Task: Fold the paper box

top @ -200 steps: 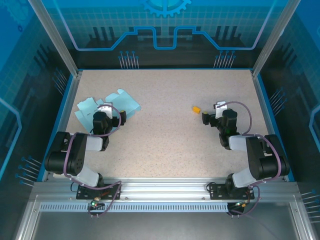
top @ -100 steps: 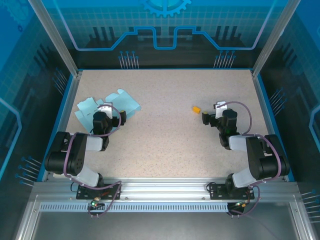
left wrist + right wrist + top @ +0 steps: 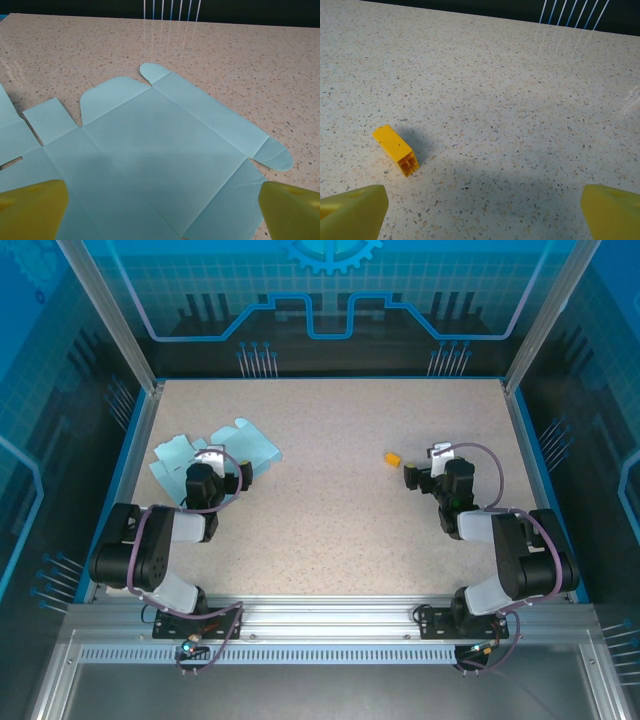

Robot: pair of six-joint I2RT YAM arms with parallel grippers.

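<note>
The left end effector [image 3: 160, 212] is hovering wide open over the flat paper box [image 3: 150, 145] at upper left, ideally pinching one flap [image 3: 112, 97] near its crease, the right end effector [image 3: 482, 212] idling open.

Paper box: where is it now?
The paper box lies flat at the left of the table in the top view, just beyond the left end effector.

Speckled beige table [image 3: 330, 510] inside blue printed walls [image 3: 330, 290], aluminium frame posts [image 3: 105, 315].
</note>
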